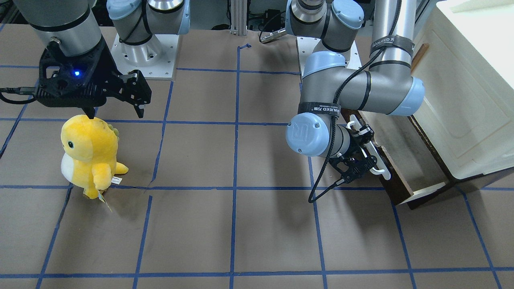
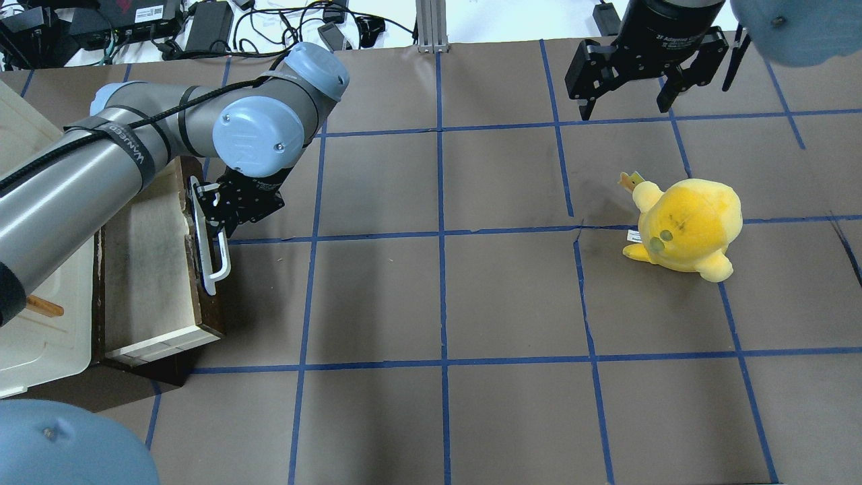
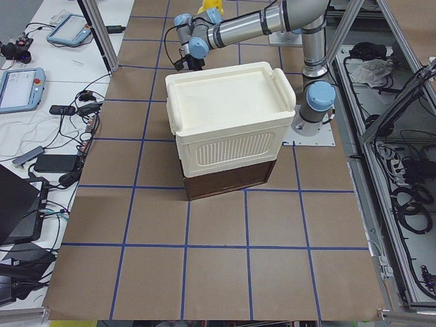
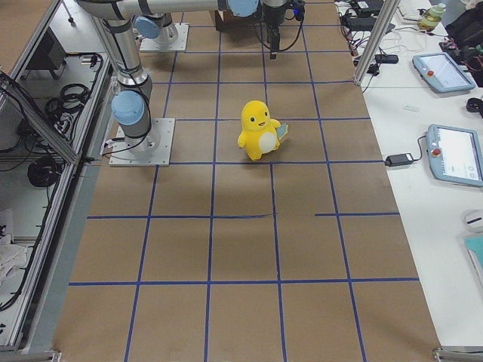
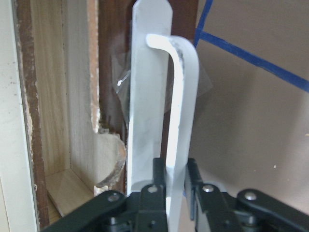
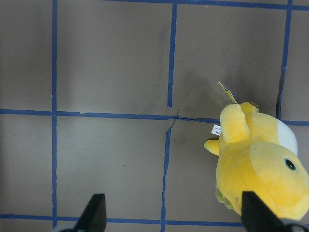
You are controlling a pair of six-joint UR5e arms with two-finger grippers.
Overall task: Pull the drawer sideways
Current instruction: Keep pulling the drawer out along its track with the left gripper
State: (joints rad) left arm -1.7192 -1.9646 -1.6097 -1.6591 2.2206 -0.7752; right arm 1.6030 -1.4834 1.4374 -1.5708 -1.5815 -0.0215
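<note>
Overhead exterior view: the dark brown wooden drawer [image 2: 145, 276] is seen at the robot's left end of the brown paper-covered table [image 2: 438, 303], which is marked with a blue tape grid. The drawer sits beneath the cream-white panelled cabinet [image 2: 40, 337] and is drawn partly out from under it, so that its pale whitish wooden floor is exposed. Its front is turned toward the middle of the table — toward the robot's right — and the long axis of that front runs from the robot's side to the far side, slightly skewed against the tape lines. The long white bar handle [image 2: 212, 259] is fixed along the front on the same axis.

The left gripper [image 2: 214, 229] is set against the handle near its middle. In the left wrist view the black fingers [image 5: 157, 176] are seen clamped on the white bar, one on each side.

The right gripper [image 2: 624, 108] is held above the table at the robot's right, well apart from the drawer, its fingers spread wide with nothing between them. A yellow plush toy with a white belly [image 2: 687, 225] stands upright on the table near it — not touched by either finger.
</note>
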